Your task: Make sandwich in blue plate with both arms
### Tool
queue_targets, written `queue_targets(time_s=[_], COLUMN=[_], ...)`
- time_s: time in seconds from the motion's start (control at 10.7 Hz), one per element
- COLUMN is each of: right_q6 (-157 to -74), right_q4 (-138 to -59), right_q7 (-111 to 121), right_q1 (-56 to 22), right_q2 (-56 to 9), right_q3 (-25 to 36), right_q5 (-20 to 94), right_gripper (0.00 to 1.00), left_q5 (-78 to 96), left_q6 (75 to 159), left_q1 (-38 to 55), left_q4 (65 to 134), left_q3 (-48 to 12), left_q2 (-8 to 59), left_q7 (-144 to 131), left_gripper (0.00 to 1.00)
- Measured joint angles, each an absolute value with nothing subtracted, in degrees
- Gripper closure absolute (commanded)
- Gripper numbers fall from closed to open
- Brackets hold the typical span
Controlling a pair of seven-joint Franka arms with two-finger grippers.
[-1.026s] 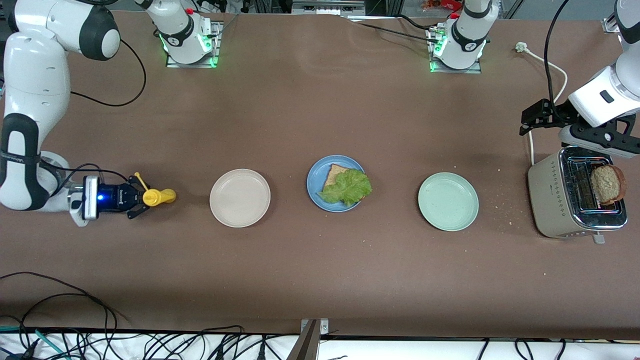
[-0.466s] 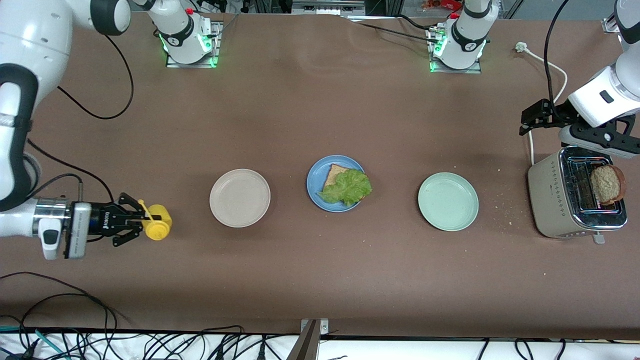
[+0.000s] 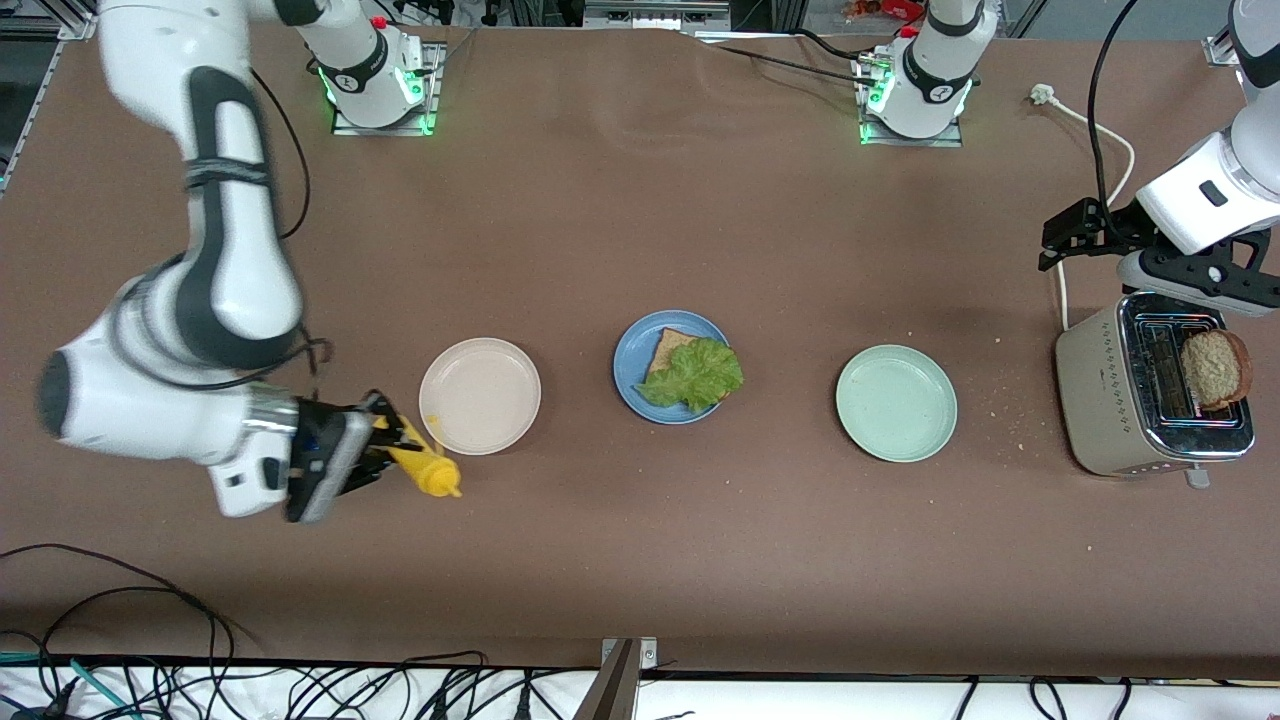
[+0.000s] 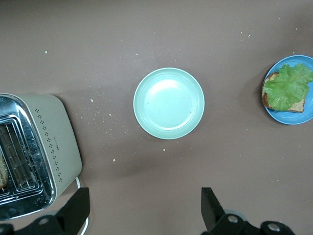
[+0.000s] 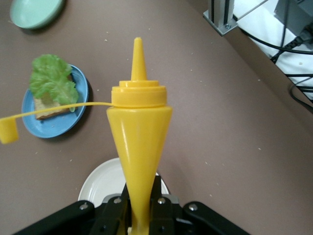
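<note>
The right gripper (image 3: 385, 458), clamped on the yellow sauce bottle (image 3: 428, 470), has been swinging toward the blue plate (image 3: 632, 385) ahead, suggesting sauce next; the left gripper (image 4: 142, 215), fingers apart, is waiting above the toaster (image 3: 1150, 400).

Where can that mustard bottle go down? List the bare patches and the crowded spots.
Bare tabletop runs nearer the camera than the plates, and between the blue plate and mint-green plate. The cream plate is unloaded. It is crowded around the toaster, under the left gripper, and where the right gripper holds the yellow squeeze bottle.
</note>
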State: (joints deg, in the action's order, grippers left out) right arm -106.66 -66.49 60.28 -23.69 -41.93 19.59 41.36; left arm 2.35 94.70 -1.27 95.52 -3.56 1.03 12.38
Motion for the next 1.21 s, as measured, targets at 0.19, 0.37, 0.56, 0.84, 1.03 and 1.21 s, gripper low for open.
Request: queue_targets(time_s=[0.19,0.37,0.56,0.84,1.03,1.21], right_q6=[-111.38,-112.87,-113.04,-112.81,-112.50,-110.99], right_q4=[-66.49,-66.49,-66.55,-67.99,-70.62,-71.66], right_q7=[48.68,37.92,27.84,17.65,12.40,11.14], right_q1=[-31.45,-38.15,-42.33,-43.33,-43.69,-44.72], right_q2=[-41.80,-41.68,-41.70,-42.28,-43.37,-44.99], right_q3=[19.48,18.73,14.32,2.94,-2.40,-4.85], right_q5=[30.67,18.86,4.43,-19.60,-30.54,-37.02], right_gripper=[0.85,0.85,0.84,0.84,0.84,0.89], left_q5=[2.35,2.36,2.36,2.38,2.38,2.38], left_q6=[94.69,94.68,94.66,94.65,94.65,94.65], left_q1=[-1.28,-1.29,-1.29,-1.28,-1.27,-1.28], left_q4=[95.52,95.50,95.48,95.48,95.48,95.48], left_q3=[-3.54,-3.51,-3.46,-3.45,-3.45,-3.44], left_q2=[1.03,1.06,1.08,1.09,1.09,1.09], left_q7=[12.38,12.38,12.38,12.38,12.38,12.38], left_gripper=[0.00,0.00,0.00,0.00,0.00,0.00])
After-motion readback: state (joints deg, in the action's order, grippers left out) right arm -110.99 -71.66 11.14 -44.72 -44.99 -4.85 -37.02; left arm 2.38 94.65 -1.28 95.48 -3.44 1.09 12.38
